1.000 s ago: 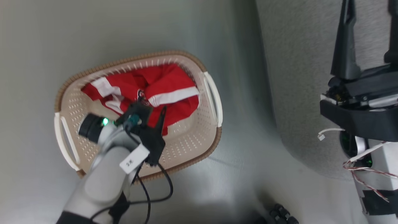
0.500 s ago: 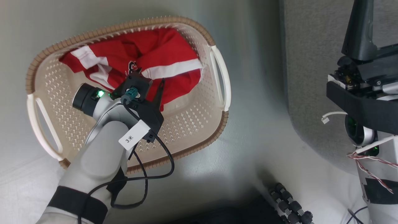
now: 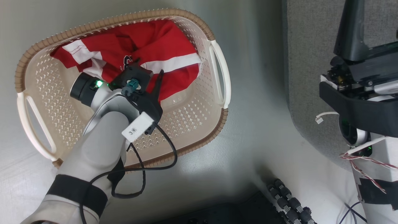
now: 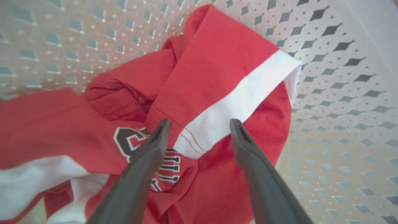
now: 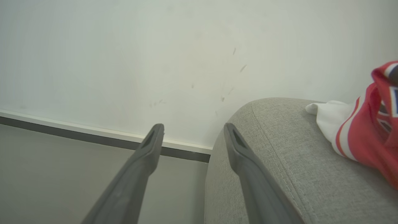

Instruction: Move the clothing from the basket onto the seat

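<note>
The cream basket (image 3: 124, 19) with its brown rim stands on the floor, left of the grey seat (image 3: 311, 62). Red clothing (image 3: 155, 40) with white stripes and a dark number lies bunched in its far half. My left gripper (image 3: 149, 71) reaches down into the basket. It is open (image 4: 199, 124), with its fingers astride the end of a white stripe on the red clothing (image 4: 217, 53), and the basket wall (image 4: 342, 93) lies behind. My right gripper (image 5: 193, 127) is open and holds nothing, beside the seat's rounded edge (image 5: 295, 161). Another red and white garment (image 5: 367, 137) lies on that seat.
The basket's two white loop handles (image 3: 219, 74) stick out at its ends. My black base with its rollers (image 3: 286, 202) is at the bottom. A black cable (image 3: 164, 161) loops from my left wrist. A pale wall with a dark skirting (image 5: 93, 137) stands behind the seat.
The head camera has shifted, so the basket shows larger and higher. My left gripper has sunk a little closer to the red clothing and stays open. The right arm has sunk a little too.
</note>
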